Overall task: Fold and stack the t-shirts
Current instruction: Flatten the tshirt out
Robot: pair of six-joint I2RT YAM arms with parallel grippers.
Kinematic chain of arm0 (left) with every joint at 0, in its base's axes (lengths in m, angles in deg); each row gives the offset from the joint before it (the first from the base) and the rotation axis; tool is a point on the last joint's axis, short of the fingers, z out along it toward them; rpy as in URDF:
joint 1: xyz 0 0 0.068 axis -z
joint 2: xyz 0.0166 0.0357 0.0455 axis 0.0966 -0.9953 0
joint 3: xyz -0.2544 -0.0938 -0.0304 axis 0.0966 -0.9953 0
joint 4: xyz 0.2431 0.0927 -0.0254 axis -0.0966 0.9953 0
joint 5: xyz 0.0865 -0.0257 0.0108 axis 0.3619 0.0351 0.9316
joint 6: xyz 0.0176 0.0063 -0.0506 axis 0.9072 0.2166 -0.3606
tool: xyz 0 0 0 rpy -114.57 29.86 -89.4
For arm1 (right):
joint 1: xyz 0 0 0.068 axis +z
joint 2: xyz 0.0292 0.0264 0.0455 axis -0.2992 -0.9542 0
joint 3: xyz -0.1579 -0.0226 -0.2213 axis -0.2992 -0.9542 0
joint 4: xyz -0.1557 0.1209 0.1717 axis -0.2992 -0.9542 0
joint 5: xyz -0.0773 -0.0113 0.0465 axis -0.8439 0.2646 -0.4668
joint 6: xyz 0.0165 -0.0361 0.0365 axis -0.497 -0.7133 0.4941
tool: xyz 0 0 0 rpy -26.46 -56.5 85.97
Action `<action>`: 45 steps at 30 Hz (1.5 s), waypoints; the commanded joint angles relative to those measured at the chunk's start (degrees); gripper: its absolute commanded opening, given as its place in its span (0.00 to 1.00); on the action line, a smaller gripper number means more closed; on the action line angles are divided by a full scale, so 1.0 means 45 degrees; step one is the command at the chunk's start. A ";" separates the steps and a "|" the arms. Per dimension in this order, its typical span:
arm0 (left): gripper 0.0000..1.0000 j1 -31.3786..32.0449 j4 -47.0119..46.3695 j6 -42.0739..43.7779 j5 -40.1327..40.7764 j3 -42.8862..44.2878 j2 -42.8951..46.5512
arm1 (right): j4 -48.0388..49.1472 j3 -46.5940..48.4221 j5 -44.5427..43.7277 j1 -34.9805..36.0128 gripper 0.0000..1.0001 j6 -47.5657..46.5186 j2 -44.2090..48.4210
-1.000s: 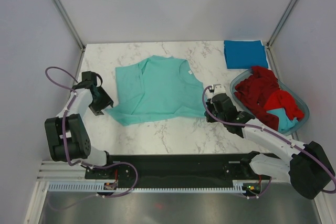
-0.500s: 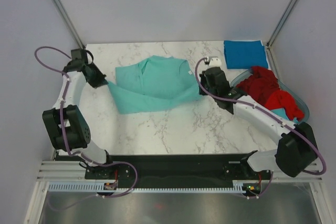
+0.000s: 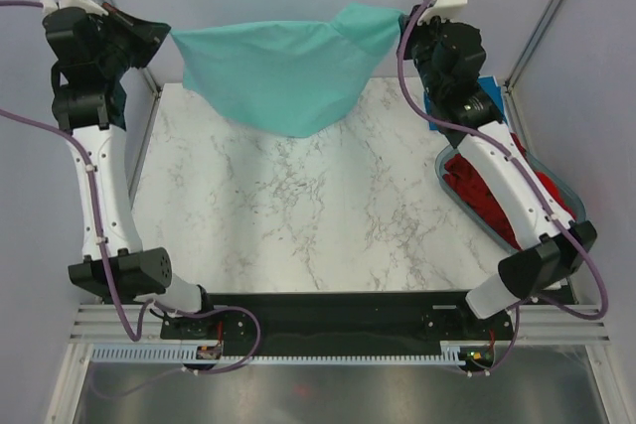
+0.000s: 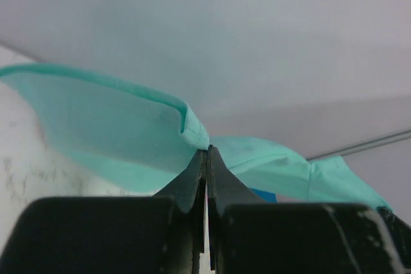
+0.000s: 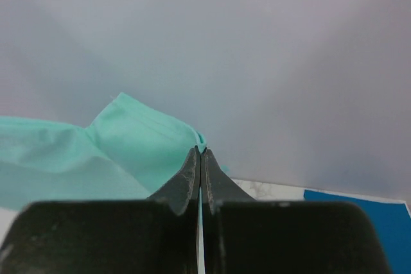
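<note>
The left end effector [image 4: 207, 153] is pinched tight on one edge of the teal shirt [image 3: 283, 76]. The right end effector [image 5: 200, 153] is pinched tight on the opposite edge. Each has only a thin fold of cloth between its closed fingers. Both are raised high above the worktop [image 3: 298, 215] and well apart, so the shirt hangs between them as a spread sheet. Its slack middle sags below them and appears to be clear of the marble. Held this way, I judge, its own weight pulls the creases out and it can be laid down flat for folding. Below and just beside the right end effector lies a folded blue shirt [image 5: 363, 213], probably the start of the stack. Further down that arm, red shirts [image 3: 477, 186] wait in the basket [image 3: 442, 174].
</note>
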 commanded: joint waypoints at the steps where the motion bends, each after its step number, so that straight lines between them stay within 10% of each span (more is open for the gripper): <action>1: 0.02 -0.0021 0.0777 -0.0041 0.0702 -0.3261 0.1835 | -0.0170 -0.1843 0.1141 0.0065 0.00 -0.0582 0.1810; 8: 0.02 -0.0021 0.0738 0.0354 0.2400 -1.2980 0.5939 | -0.0793 -0.9062 0.1260 0.0104 0.00 0.0391 0.5638; 15: 0.02 -0.0060 0.0699 -0.0233 0.4259 -1.7679 0.6224 | -0.1340 -1.4189 0.1902 0.0221 0.00 0.5018 0.7421; 22: 0.02 -0.0098 0.0699 -0.0233 0.4259 -1.7626 0.4151 | -0.0852 -1.6498 0.2959 0.0924 0.00 0.6449 0.7379; 23: 0.32 -0.0118 0.0351 -0.0291 0.4336 -1.7607 0.4207 | -0.0891 -1.6615 0.2998 0.0963 0.00 0.6411 0.7516; 30: 0.75 -0.0314 0.0699 -0.2221 0.5548 -1.8777 0.6725 | -0.1456 -1.6674 0.3213 0.1217 0.00 0.6059 0.8142; 45: 0.68 -0.0352 0.0738 -0.3476 0.5216 -1.8368 0.6045 | -0.1497 -1.6733 0.3174 0.1334 0.00 0.5668 0.8455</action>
